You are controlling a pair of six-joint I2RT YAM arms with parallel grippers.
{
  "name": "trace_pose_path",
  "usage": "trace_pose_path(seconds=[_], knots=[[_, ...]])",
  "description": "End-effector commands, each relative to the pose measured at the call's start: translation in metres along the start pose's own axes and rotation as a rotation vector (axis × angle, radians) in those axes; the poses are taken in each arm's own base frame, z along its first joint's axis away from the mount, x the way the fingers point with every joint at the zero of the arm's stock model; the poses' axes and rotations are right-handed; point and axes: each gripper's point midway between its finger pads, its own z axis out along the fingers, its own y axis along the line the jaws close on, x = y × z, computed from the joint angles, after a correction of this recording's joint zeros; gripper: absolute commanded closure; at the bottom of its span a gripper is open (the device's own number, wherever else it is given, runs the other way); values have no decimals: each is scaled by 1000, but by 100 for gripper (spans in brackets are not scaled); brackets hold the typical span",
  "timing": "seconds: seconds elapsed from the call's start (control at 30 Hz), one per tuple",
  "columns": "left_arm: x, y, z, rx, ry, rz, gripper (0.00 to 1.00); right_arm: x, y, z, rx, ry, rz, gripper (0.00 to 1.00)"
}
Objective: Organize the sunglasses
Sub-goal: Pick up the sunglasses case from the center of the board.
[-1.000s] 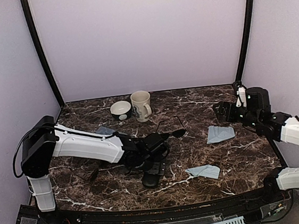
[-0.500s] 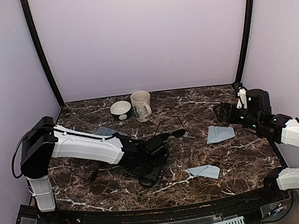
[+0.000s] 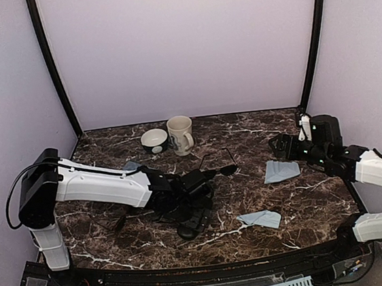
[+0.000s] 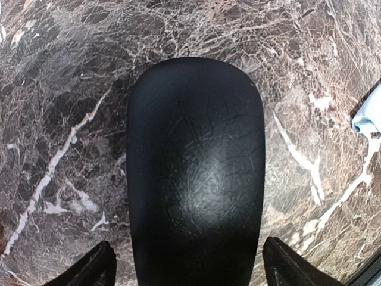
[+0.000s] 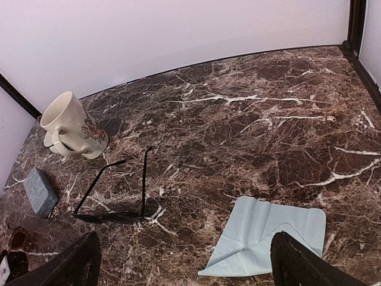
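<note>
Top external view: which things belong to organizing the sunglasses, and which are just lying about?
Job:
black sunglasses
brownish sunglasses
probably the black case, under the open left hand
probably the grey-blue case
probably the two light-blue cloths

Lying about:
mug
bowl

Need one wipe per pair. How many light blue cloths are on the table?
2. The far cloth lies flat at the right; the near cloth lies crumpled by the front edge, right of the black case. I see no others.
</note>
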Motion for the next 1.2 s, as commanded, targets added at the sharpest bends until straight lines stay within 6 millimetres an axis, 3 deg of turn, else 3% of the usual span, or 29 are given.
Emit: trace_pose_path(seconds=[0.0,0.7,0.97,1.17], knots=[[-1,1,-14,8,-17,28,14,-4,9,2,-32,-22,4,0],[5,3,-1,-8,-4,45,17,-1,9,3,-28,-15,4,0],[4,2,0,1,-10,63,28,-2,8,4,-20,-17,6,0],[4,0,2,7,-11,82,29,-2,8,3,-14,-16,0,0]])
